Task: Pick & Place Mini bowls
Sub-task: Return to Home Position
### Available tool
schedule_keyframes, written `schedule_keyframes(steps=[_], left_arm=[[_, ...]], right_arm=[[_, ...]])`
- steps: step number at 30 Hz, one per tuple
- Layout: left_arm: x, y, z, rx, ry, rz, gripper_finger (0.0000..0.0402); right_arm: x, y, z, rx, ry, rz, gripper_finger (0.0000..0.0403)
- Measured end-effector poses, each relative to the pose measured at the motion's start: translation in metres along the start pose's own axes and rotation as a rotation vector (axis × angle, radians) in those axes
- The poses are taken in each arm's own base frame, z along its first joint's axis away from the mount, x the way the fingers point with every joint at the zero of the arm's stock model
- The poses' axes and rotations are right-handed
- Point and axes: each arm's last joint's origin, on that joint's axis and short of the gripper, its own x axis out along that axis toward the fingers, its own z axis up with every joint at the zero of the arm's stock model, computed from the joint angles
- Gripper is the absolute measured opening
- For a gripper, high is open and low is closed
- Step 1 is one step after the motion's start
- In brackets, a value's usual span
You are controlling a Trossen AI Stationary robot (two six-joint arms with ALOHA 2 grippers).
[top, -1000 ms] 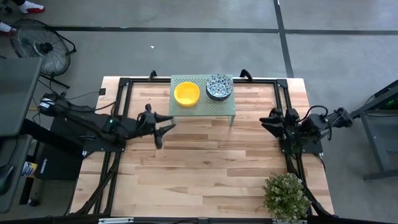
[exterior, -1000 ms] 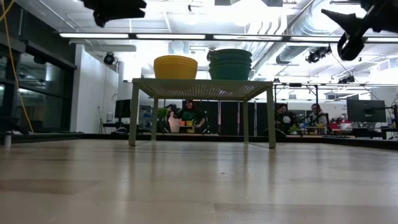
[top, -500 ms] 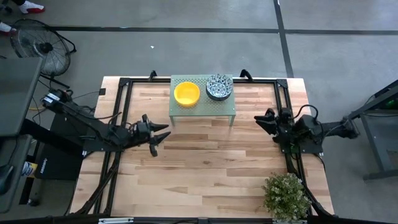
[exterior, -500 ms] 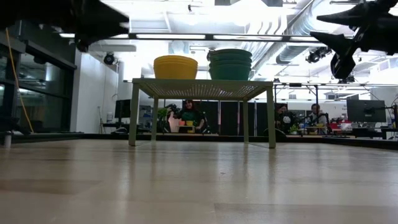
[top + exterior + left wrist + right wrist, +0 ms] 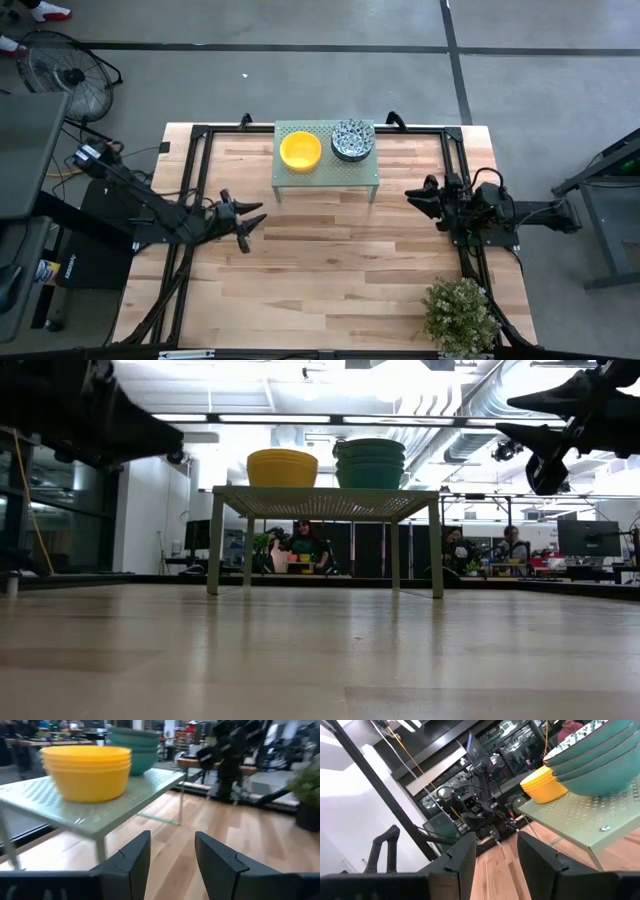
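Evidently the stacking is finished, and what changes over this last second is only the arms. The left gripper (image 5: pixel 248 222) has drawn back from just near of the pale green perforated rack (image 5: pixel 330 174) toward the left side of the wooden table (image 5: pixel 330 275). Its fingers are spread with nothing between them. The right gripper (image 5: pixel 415 190) hangs at the right side of the table, well apart from the rack, a little lower and nearer the middle than a moment ago. Its fingers are likewise parted and empty.

Neither pile has moved. The stack of yellow bowls (image 5: pixel 300 150) sits on the left half of the rack top, at the far side of the table. The stack of teal patterned bowls (image 5: pixel 352 139) stands just beside it on the right. No bowl shows on the tabletop, so I judge the placing complete and the retreat to rest well under way.
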Motion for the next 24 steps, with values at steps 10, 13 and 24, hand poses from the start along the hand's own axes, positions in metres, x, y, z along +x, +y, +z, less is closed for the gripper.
schedule_keyframes(steps=[10,13,24], left_arm=[[-0.019,0.002,-0.015,0.039,-0.019,-0.031,0.0152],[-0.021,0.004,-0.019,0.055,-0.016,-0.015,0.0152],[-0.024,0.012,-0.034,0.105,0.011,-0.041,0.0152]], right_arm=[[0.0,0.0,0.0,0.001,-0.001,-0.001,0.0133],[0.0,0.0,0.0,-0.014,-0.001,-0.001,0.0133],[0.0,-0.001,-0.001,-0.029,0.01,-0.007,0.0133]])
